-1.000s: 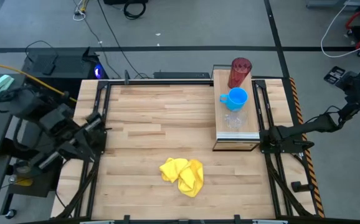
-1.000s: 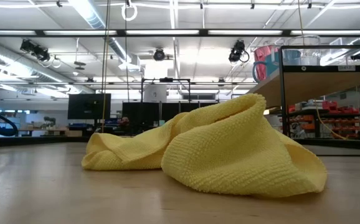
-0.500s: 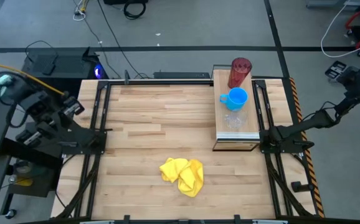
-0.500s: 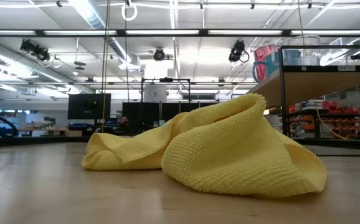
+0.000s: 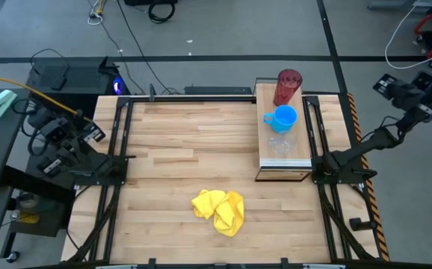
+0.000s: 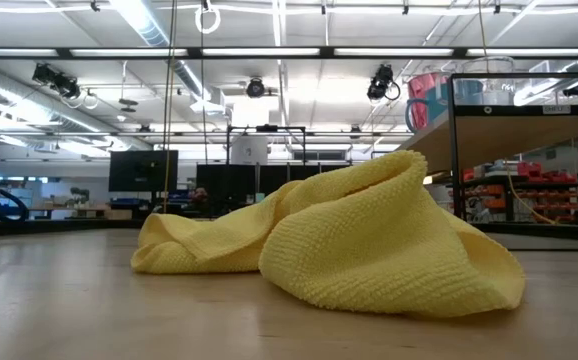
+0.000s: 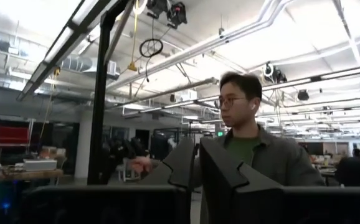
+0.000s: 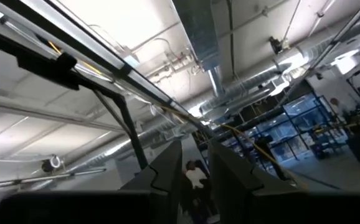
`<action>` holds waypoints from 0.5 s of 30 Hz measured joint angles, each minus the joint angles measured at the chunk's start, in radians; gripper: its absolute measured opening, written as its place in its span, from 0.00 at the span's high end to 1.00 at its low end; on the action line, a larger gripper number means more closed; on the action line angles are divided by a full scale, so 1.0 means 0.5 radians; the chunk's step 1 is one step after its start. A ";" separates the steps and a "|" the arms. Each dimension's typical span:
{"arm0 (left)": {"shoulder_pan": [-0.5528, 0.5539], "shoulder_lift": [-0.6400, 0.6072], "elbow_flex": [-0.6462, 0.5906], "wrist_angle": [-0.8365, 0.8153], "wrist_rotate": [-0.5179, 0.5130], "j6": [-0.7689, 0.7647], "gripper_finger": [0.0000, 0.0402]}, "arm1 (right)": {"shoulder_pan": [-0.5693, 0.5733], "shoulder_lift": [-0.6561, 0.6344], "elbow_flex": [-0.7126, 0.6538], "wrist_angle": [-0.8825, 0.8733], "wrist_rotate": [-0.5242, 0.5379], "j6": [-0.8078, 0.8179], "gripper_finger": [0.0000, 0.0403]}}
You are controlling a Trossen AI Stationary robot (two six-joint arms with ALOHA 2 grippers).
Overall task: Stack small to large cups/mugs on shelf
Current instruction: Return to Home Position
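The light-wood shelf [image 5: 303,153] stands at the table's right side; it also shows in the low view [image 6: 514,125]. On it stand, in a row from far to near, the dark red ribbed tumbler [image 5: 288,87], the blue mug [image 5: 283,118] and the small clear cup [image 5: 279,144], each on its base. My left gripper [image 5: 93,134] is off the table's left edge, shut and empty [image 7: 197,163]. My right gripper [image 5: 386,84] is off the table's right edge, raised, with a narrow gap between its fingers [image 8: 195,158], and empty.
A crumpled yellow cloth [image 5: 219,211] lies on the wooden tabletop near its front edge and fills the low view [image 6: 339,245]. Black frame rails [image 5: 115,149] run along the table's left and right edges. A person [image 7: 248,137] stands beyond the left arm.
My left arm has drawn back from the table's left edge and folded up, its gripper now farther left and tipped upward. My right arm's wrist has swung toward the table's far edge and a little toward the table. The cups and the cloth have kept still.
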 joint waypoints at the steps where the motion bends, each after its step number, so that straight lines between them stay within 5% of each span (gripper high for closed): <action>1: 0.000 -0.005 -0.006 0.006 0.000 0.001 0.91 | 0.002 0.000 -0.032 0.032 0.004 -0.004 0.79; 15: 0.000 -0.011 -0.008 -0.043 0.000 0.003 0.93 | 0.003 -0.002 -0.602 0.727 -0.120 -0.196 0.79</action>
